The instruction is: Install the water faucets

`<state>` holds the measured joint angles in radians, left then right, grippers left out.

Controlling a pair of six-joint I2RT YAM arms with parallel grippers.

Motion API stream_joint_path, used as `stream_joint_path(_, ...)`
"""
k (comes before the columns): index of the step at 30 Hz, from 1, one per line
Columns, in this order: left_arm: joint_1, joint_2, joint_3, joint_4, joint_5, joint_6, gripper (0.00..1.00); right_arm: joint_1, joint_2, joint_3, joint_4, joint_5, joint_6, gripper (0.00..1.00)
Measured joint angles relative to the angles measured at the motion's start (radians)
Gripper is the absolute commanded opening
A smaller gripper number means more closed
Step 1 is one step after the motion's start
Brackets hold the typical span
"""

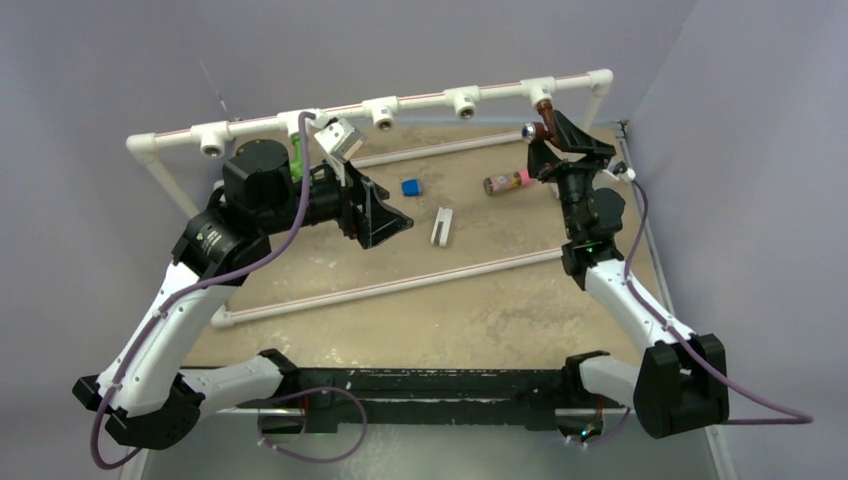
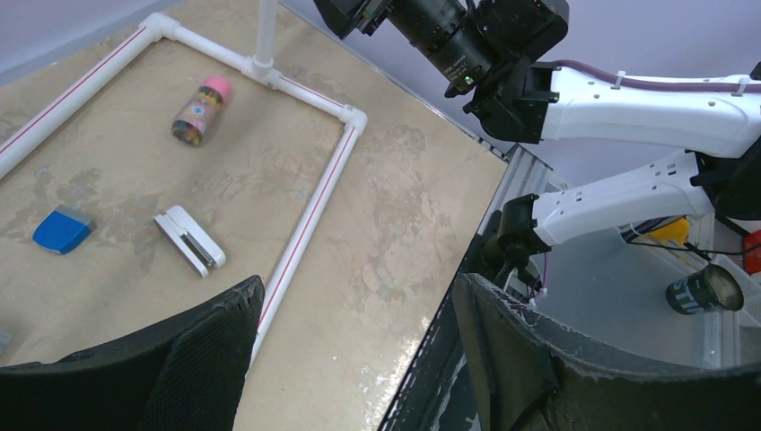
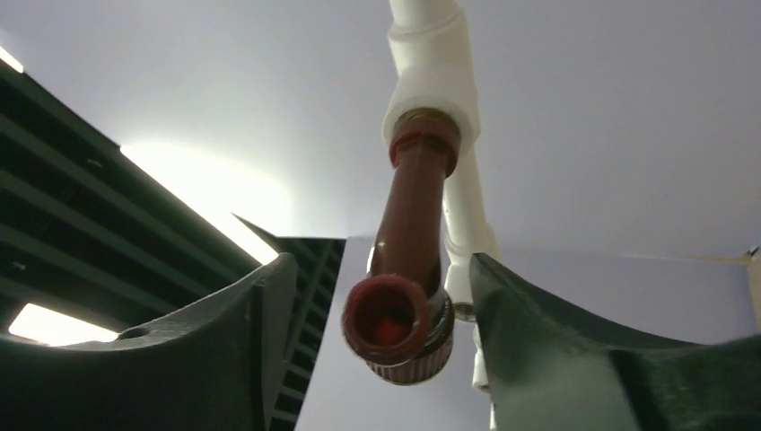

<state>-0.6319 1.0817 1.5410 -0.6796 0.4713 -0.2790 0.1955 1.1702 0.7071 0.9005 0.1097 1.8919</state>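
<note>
The dark reddish-brown faucet (image 1: pixel 539 127) hangs from a white tee fitting (image 1: pixel 541 93) at the right end of the raised pipe. In the right wrist view this faucet (image 3: pixel 408 269) sits between the fingers, its top in the tee (image 3: pixel 432 76), with a gap on each side. My right gripper (image 1: pixel 543 142) (image 3: pixel 381 269) is open around it. The bright green faucet (image 1: pixel 297 158) shows under a tee (image 1: pixel 301 121) on the left part of the pipe, mostly hidden behind my left arm. My left gripper (image 1: pixel 390 226) (image 2: pixel 357 283) is open and empty above the table.
A brownish cylinder with a pink cap (image 1: pixel 505 182) (image 2: pixel 200 109), a blue block (image 1: pixel 410 187) (image 2: pixel 61 230) and a white clip piece (image 1: pixel 441 225) (image 2: pixel 188 240) lie on the table. More tees (image 1: pixel 383 112) (image 1: pixel 463 102) sit on the raised pipe. A low pipe rail (image 1: pixel 400 285) crosses the table.
</note>
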Motion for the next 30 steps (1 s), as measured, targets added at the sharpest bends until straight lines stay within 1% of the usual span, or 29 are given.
stream_joint_path(3,0.0,0.0,0.0,0.0,0.001,0.0,0.76,-0.001,-0.021,0.0,0.003,-0.019,-0.011,0.88)
stream_joint_path(9,0.0,0.0,0.0,0.0,0.0,0.0,0.76,-0.017,-0.072,-0.027,-0.01,-0.028,-0.126,0.94)
stream_joint_path(16,0.0,0.0,0.0,-0.002,-0.002,0.002,0.76,-0.05,-0.175,-0.061,-0.146,-0.059,-0.373,0.97)
stream_joint_path(22,0.0,0.0,0.0,-0.003,-0.004,0.002,0.76,-0.079,-0.314,-0.06,-0.282,-0.071,-0.702,0.98)
stream_joint_path(25,0.0,-0.001,0.0,-0.003,-0.003,0.002,0.76,-0.079,-0.363,-0.023,-0.373,-0.079,-0.908,0.98)
stream_joint_path(30,0.0,-0.016,0.0,-0.003,-0.003,0.007,0.76,-0.079,-0.419,0.048,-0.501,-0.037,-1.26,0.98)
